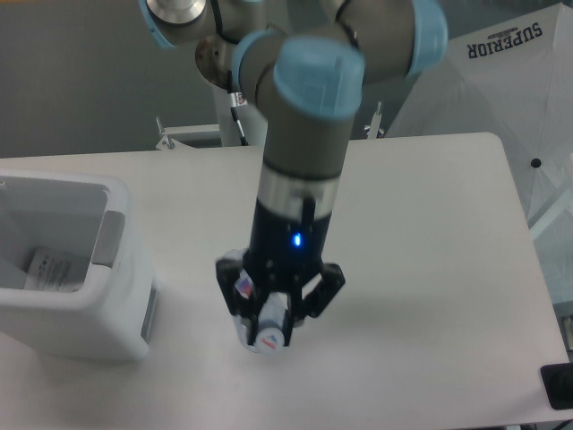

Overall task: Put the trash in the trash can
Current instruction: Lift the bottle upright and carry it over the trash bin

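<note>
My gripper [277, 309] points down over the middle of the table and is shut on the small clear plastic bottle [267, 330]. The bottle's white cap faces the camera, and a red-marked label shows beside the left finger [231, 285]. The bottle looks lifted off the table top. The trash can [115, 204], a white boxy bin with a grey panel [109, 238], stands at the left edge, well left of the gripper. A flat pale item with print [49, 267] lies inside it; I cannot tell whether it is the bag.
The robot's base column [242, 98] stands at the back edge of the white table [430, 233]. A white canopy marked SUPERIOR [501, 81] rises at the back right. A black object [559, 385] sits off the front right corner.
</note>
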You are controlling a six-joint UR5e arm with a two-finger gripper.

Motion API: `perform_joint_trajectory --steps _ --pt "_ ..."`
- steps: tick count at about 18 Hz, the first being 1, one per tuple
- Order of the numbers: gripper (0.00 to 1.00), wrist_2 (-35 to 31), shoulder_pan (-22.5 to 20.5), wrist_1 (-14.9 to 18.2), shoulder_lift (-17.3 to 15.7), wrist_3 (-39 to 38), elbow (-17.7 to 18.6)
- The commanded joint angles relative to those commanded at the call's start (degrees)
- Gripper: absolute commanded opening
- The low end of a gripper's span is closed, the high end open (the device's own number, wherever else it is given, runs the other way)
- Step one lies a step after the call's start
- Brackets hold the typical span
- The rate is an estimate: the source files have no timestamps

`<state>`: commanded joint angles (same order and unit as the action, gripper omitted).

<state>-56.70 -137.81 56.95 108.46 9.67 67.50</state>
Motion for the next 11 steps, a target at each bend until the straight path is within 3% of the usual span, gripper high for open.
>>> perform_joint_trajectory --steps 4,11 --pt "0.16 1.33 0.26 0.00 -3.60 -0.09 -0.26" --pt "0.16 6.52 2.80 -0.09 -5.63 -0.09 -1.23"
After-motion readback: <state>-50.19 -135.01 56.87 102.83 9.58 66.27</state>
